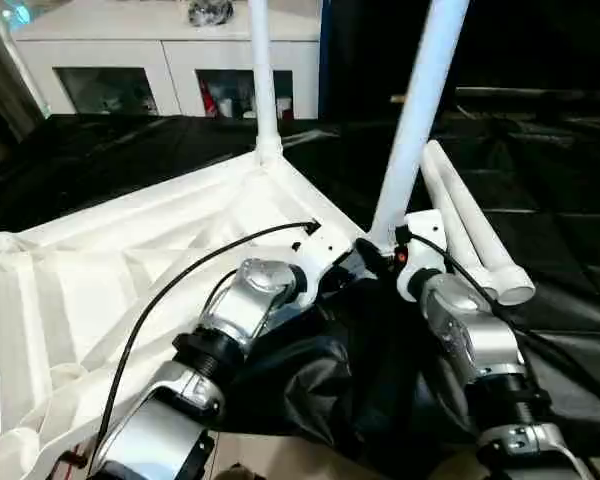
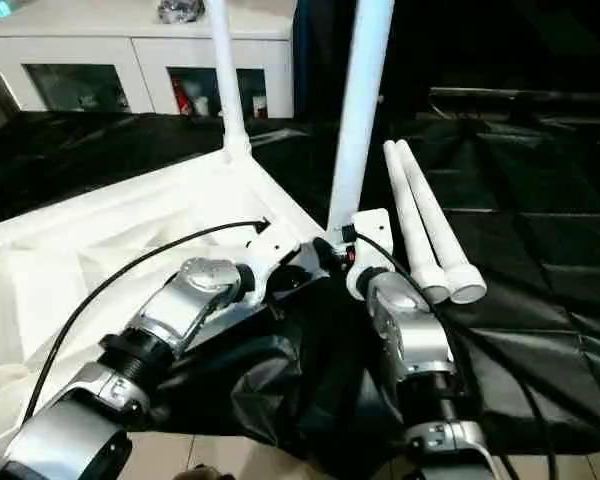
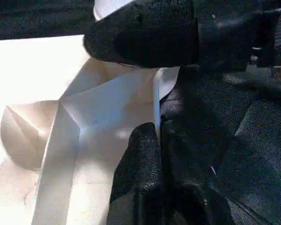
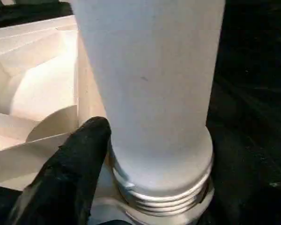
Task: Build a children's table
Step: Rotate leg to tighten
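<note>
I see the tabletop (image 1: pixel 130 270) as smooth white plastic with a soft sheen on its ribs, and the legs (image 1: pixel 420 110) as the same matt white tubing, one with a ridged threaded end (image 4: pixel 161 194). My forearms (image 1: pixel 255 295) are brushed silver metal; the fingers (image 4: pixel 70 168) look like dull black rubber. The work table's cover (image 1: pixel 550 200) is glossy, creased black sheeting

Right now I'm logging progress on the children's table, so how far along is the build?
About halfway. Done: one leg stands in the far corner socket of the upturned tabletop. In hand: the second leg stands at the near corner, its threads still exposed, with the right claw at its base and the shut left claw on the tabletop's edge. Left: two legs lie on the black work table.
</note>
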Robot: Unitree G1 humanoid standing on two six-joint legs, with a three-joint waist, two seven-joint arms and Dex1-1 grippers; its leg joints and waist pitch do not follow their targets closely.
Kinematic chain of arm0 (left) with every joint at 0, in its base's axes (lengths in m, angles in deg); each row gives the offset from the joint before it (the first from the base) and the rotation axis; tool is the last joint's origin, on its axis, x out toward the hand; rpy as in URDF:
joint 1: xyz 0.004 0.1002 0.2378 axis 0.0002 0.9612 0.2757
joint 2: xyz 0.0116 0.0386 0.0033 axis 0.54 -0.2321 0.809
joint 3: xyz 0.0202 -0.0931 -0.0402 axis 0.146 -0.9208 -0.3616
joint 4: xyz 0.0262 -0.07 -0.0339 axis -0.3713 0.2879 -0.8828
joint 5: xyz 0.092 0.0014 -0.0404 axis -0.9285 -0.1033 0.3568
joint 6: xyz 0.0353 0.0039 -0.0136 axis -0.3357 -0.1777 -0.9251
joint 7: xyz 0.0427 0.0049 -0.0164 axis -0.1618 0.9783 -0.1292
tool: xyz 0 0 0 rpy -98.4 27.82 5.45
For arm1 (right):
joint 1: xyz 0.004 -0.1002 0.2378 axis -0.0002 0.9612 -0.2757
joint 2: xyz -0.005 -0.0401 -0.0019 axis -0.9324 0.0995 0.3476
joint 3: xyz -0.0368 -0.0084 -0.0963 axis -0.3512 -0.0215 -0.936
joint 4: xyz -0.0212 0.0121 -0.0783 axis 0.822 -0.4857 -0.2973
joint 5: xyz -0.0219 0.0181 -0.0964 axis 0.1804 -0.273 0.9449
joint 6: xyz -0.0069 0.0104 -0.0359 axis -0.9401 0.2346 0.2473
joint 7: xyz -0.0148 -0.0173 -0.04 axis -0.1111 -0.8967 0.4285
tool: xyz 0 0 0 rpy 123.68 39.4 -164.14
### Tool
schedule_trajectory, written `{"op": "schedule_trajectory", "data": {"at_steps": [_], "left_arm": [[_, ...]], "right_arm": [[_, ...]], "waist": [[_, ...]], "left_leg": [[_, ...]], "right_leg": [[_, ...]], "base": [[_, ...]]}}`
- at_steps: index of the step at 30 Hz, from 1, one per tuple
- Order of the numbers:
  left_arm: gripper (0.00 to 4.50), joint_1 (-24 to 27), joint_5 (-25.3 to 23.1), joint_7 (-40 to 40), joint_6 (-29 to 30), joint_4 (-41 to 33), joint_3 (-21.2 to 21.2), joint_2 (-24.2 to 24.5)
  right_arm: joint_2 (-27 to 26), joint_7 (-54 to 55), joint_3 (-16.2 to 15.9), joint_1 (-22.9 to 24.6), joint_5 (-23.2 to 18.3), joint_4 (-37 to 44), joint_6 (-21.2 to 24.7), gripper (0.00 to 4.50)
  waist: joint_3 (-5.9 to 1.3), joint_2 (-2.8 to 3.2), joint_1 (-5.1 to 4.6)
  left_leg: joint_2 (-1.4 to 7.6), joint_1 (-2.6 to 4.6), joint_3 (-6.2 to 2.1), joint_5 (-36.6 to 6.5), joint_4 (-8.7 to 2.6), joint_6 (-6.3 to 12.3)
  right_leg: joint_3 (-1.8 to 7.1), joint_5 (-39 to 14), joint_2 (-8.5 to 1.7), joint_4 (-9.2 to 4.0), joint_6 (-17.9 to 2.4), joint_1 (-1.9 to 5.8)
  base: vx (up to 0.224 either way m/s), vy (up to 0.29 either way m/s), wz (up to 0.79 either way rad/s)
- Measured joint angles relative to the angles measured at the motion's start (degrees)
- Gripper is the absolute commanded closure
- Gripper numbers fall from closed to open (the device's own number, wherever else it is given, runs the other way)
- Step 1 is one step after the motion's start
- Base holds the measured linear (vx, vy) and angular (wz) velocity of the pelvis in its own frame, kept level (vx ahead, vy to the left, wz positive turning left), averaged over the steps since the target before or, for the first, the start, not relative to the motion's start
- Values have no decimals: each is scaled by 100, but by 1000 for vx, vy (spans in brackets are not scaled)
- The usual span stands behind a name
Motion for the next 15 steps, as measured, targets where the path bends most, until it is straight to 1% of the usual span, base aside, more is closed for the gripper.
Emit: {"op": "schedule_trajectory", "data": {"at_steps": [3, 6, 8, 11, 12, 13, 15], "left_arm": [[450, 15, 11, -172, -108, -1, 3, 101], [450, 149, 109, -639, -270, -177, 45, 369], [450, 238, 150, -932, -362, -289, 57, 525], [450, 410, 282, -1528, -494, -571, 159, 799], [450, 459, 294, -1673, -526, -643, 184, 851], [450, 484, 293, -1801, -543, -709, 230, 906], [450, 563, 376, -2093, -551, -887, 320, 1071]], "right_arm": [[99, -284, -62, 8, -2, 20, -9, 79], [514, -987, -327, 152, -39, 281, 55, 79], [703, -1343, -468, 182, -60, 360, 63, 79], [1154, -2043, -683, 357, -81, 681, 64, 79], [1230, -2233, -741, 386, -99, 745, 64, 79], [1333, -2407, -773, 406, -138, 800, 68, 79], [1743, -2938, -888, 594, -288, 1108, 92, 79]], "waist": [[0, 0, -8], [1, 1, -1], [1, 2, 26], [3, 5, 121], [3, 5, 159], [3, 4, 193], [4, 6, 241]], "left_leg": [[3, 0, 0, 0, -12, 0], [4, -6, 0, 0, -24, -1], [4, -9, 0, 0, -30, -1], [4, -17, 1, 0, -26, -1], [4, -18, 3, -1, -23, -2], [4, -21, 3, -2, -15, -3], [2, -25, 5, -2, -12, -4]], "right_leg": [[-1, 0, 4, 4, 0, -9], [-1, 0, 5, 4, 0, -18], [-3, -1, 6, 5, -1, -24], [-2, -1, 5, 5, -4, -26], [-1, 0, 4, 4, -6, -26], [0, 0, 4, 5, -6, -26], [7, 0, 2, 6, -5, -24]], "base": [[0, 0, 0], [0, 0, 0], [0, 0, 0], [0, 0, 0], [0, 0, 0], [0, 0, 0], [0, 0, 0]]}}
